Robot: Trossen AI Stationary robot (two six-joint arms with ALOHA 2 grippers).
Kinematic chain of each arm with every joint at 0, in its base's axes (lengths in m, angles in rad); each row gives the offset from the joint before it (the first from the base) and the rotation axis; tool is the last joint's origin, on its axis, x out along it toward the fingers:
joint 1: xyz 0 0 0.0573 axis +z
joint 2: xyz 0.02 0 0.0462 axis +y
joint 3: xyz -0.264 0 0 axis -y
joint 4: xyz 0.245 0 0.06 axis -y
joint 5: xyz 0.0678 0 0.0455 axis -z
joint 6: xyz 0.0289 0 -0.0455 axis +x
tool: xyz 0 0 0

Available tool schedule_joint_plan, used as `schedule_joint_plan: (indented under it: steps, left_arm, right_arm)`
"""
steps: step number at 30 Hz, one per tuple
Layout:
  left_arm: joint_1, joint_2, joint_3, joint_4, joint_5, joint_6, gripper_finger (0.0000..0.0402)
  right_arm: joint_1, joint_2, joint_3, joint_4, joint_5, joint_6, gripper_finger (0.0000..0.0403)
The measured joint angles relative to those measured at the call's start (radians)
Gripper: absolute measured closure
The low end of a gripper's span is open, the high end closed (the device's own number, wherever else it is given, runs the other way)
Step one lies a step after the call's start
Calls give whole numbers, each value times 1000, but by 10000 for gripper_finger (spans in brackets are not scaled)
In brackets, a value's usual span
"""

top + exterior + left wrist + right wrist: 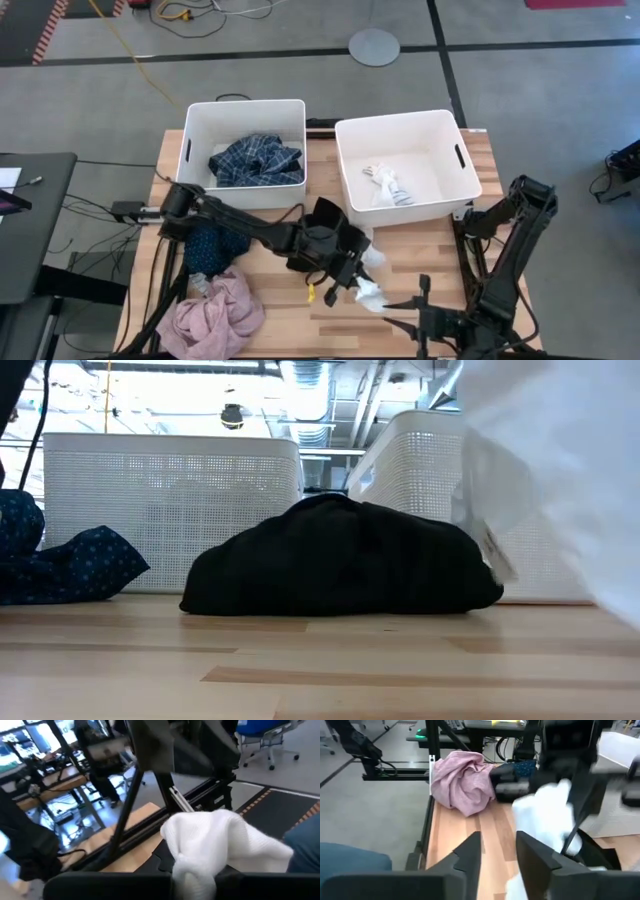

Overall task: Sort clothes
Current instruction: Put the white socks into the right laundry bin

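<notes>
My left gripper (352, 282) is over the table's middle near the front, shut on a white sock (370, 292), which also shows in the left wrist view (220, 845) and large at the right of the low view (540, 480). A black garment (340, 555) lies on the table before the bins. A dark navy patterned garment (205, 245) and a pink garment (215, 312) lie at the front left. A blue plaid garment (255, 160) lies in the left bin. White and grey socks (385, 185) lie in the right bin. My right gripper (500, 860) is open and empty at the front right. My left gripper holds the white sock bunched between its two fingers, by a fold (192, 870) right at the fingers. The sock bulges out beyond the fingers in several layers. Whether its lower end touches the table, I cannot tell.
Two white plastic bins stand side by side at the far edge, the left one (195, 125) and the right one (345, 135). A small yellow piece (310, 293) is fixed to the left arm beside the gripper. Bare wood (290, 320) shows at the front middle.
</notes>
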Motion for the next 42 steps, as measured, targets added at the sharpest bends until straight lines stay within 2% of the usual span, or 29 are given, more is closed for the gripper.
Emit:
schedule_joint_plan:
  steps: [7,13,21,27,31,42]
  left_arm:
    - [-2,-144,0,-136,-22,64,400]
    - [-1,-276,0,-222,-50,106,401]
    - [30,-403,1,-253,-77,117,401]
    - [59,-448,8,-261,-83,97,401]
    - [72,-450,59,-337,-84,94,401]
    - [118,-450,174,-409,-100,95,401]
  right_arm:
    - [20,0,0,-9,1,56,217]
    - [21,8,0,-17,1,74,212]
    - [21,9,-23,-39,0,118,211]
    - [11,9,-49,-39,0,164,211]
    - [12,9,-52,-39,0,171,211]
    - [12,9,-52,-40,0,172,211]
